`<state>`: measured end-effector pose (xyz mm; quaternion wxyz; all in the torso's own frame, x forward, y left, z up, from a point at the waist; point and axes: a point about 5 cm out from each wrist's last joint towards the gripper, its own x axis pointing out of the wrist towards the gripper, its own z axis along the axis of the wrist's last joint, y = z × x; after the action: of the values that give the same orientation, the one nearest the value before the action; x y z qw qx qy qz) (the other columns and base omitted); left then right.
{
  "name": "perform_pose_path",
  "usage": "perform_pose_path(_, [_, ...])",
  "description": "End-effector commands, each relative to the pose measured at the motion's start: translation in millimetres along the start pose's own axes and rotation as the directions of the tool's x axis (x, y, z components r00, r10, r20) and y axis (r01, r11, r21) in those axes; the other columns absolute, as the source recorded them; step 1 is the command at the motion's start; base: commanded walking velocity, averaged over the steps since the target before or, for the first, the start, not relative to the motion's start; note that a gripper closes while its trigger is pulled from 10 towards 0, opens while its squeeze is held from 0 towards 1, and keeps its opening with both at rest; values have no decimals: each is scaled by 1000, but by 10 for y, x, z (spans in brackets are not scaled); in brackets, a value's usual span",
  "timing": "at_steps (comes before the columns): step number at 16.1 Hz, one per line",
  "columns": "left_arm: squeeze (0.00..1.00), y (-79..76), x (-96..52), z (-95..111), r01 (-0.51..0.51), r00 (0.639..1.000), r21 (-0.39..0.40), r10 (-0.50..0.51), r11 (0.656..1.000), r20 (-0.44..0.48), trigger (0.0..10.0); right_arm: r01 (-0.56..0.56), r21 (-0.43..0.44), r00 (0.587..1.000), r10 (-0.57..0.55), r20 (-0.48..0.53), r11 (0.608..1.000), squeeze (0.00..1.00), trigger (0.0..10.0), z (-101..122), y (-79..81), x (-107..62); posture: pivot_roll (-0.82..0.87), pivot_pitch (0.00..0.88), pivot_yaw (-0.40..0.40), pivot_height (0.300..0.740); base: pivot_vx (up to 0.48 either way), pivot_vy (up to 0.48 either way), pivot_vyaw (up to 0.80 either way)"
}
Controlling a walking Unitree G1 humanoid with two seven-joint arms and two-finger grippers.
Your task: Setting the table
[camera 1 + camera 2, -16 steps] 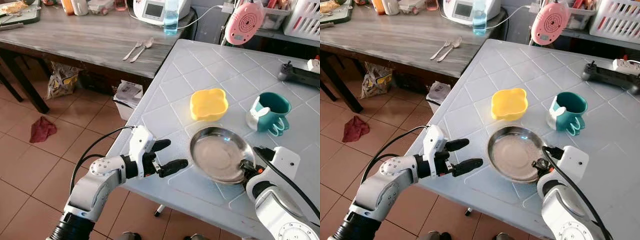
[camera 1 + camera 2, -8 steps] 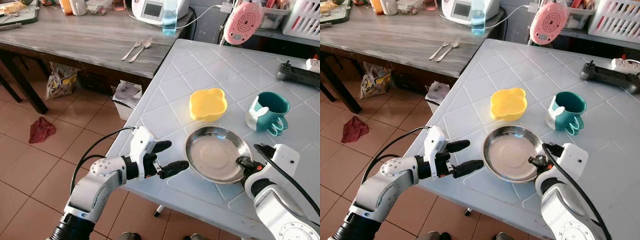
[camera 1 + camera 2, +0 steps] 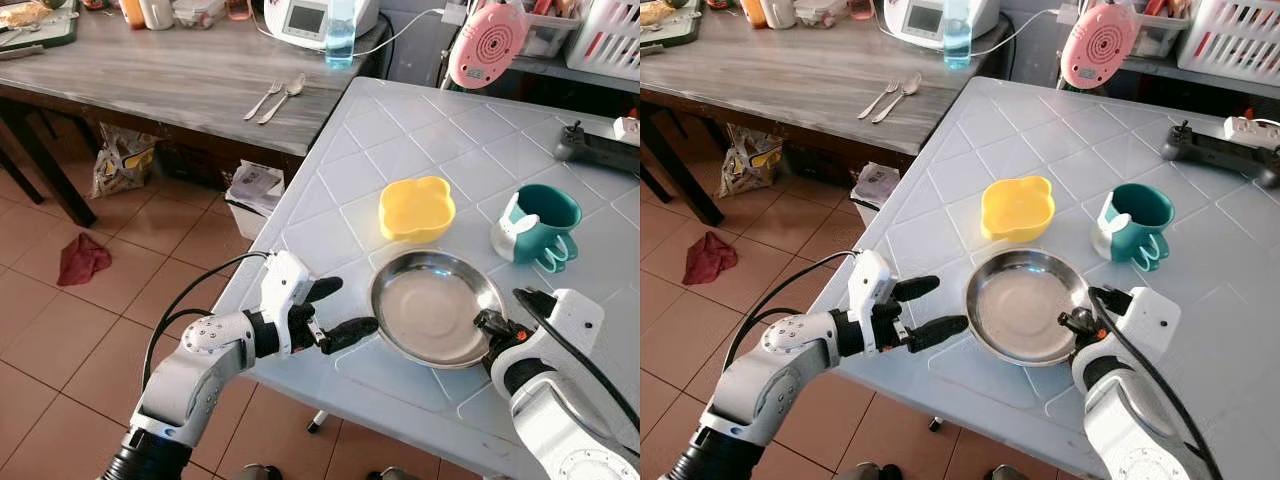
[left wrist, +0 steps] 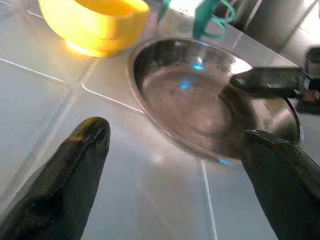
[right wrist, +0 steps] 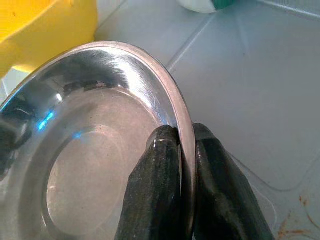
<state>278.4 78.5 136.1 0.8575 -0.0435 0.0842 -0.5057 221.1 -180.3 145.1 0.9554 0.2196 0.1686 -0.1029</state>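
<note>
— Where's the steel plate (image 3: 432,308) now?

— On the near part of the white tiled worktop (image 3: 400,140), a little further left than a second ago. It has slid toward the near left edge and barely moved in the last half second, so the push looks about finished.

— Who's got it?

— The right hand (image 5: 181,165). Its two black fingers are pinched on the plate's near right rim, one inside the lip and one outside, as the right wrist view shows plainly.

— And the left hand (image 3: 335,312)?

— Spread wide and holding nothing. It has stayed just left of the plate, at the worktop's near left edge. In the left wrist view its fingers (image 4: 70,165) frame the plate without touching it.

— What else is around?

— The yellow bowl (image 3: 417,207) sits just beyond the plate, and the teal cup (image 3: 537,226) is to the far right of it, apart. Neither has moved. Further off, a fork and spoon (image 3: 277,98) lie on the grey wooden table (image 3: 150,75) to the far left.

— So what does that mean for setting the place?

— I'd judge the plate is close to its spot, with bowl and cup already grouped behind it. The likely next step is letting go of the rim. The cutlery has not yet been brought over, so the setting is perhaps half done.
</note>
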Motion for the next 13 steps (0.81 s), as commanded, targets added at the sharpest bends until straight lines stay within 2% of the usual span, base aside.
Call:
perform_pose_path(1, [0,7,-20,26,-23,1000,21,22,1000,16,10000,25,-30,999,-26,-43,999,0,0,-105,-40,-2,-19,148,-11,714,0,0,0])
perform_pose_path(4, [0,-6,-18,60,-46,997,33,44,998,60,10000,-37,-35,999,38,17,999,0,0,-63,32,-36,-21,145,-7,714,0,0,0])
perform_pose_path(6, [0,-3,-21,87,-99,990,40,94,994,101,10000,-86,-42,989,91,115,995,0,0,19,69,-87,-23,143,-5,714,0,0,0])
perform_pose_path(7, [0,1,-22,90,-106,989,43,101,993,104,10000,-93,-47,987,99,128,994,0,0,33,72,-94,-23,143,-5,714,0,0,0])
perform_pose_path(9, [0,69,-47,148,-189,971,54,178,980,159,10000,-115,-143,972,140,186,983,0,0,91,88,-134,-19,139,-4,714,0,0,0])
perform_pose_path(11, [0,164,-57,212,-250,952,60,234,966,199,10000,-122,-143,966,150,210,982,0,0,96,89,-156,-16,132,-7,714,0,0,0])
perform_pose_path(12, [0,220,-64,241,-294,936,62,274,954,220,10000,-126,-201,952,175,253,972,0,0,132,96,-182,-16,128,-7,714,0,0,0])
perform_pose_path(13, [0,241,-71,246,-307,931,57,288,950,224,10000,-128,-220,940,189,284,967,0,0,171,103,-207,-16,128,-7,714,0,0,0])
